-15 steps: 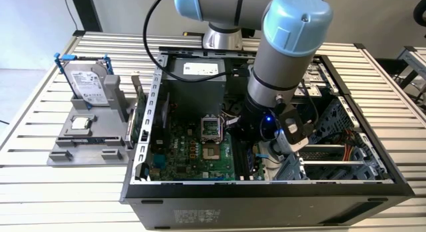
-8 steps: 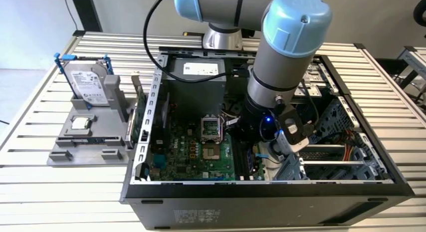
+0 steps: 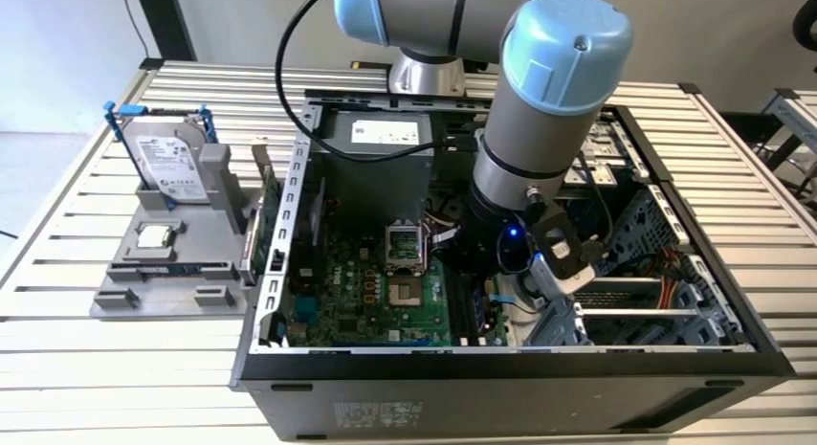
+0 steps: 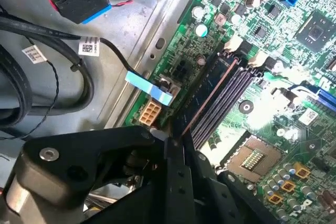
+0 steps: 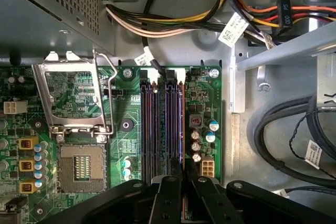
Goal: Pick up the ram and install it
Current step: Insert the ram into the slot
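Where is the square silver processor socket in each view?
Exterior view: the square silver processor socket lies at the exterior view's left of the arm.
Second wrist view: it sits beside the long black memory slots.
First wrist view: it sits near them.
Shared landmark: those memory slots.

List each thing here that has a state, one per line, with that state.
Computer case: side open.
Processor socket: empty, cover plate raised.
Hard drive: upright in holder.
Processor chip: flat on holder.
Gripper: above memory slots.
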Controlling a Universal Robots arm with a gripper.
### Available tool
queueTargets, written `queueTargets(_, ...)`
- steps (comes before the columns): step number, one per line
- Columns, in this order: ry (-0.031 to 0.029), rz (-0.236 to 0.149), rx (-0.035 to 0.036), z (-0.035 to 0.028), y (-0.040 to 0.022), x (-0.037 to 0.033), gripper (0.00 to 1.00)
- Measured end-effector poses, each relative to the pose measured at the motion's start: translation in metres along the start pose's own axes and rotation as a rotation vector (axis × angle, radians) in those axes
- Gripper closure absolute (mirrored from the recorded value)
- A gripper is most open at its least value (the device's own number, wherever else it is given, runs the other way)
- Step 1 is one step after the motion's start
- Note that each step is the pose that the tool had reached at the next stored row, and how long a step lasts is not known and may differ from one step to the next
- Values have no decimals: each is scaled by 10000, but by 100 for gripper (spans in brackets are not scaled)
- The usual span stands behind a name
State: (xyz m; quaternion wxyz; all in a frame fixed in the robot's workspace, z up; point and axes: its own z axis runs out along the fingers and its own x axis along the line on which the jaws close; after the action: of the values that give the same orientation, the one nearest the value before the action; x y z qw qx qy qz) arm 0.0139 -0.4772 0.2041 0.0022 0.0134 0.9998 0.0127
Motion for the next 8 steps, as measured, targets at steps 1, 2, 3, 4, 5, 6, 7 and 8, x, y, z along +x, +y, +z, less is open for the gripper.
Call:
queueTargets(1,2,0,-1,0,0,0,100)
queueTargets(2,4,0,-1,0,0,0,100)
queueTargets(3,6,-2,-1,1,1,-1,100)
queueTargets(4,8,-2,-1,0,0,0,100)
queueTargets(5,11,-2,-1,0,1,0,100)
queueTargets(6,13,-2,-2,0,1,0,100)
queueTargets(7,16,-2,-2,1,1,0,100)
queueTargets(8,17,-2,-5,2,1,0,0)
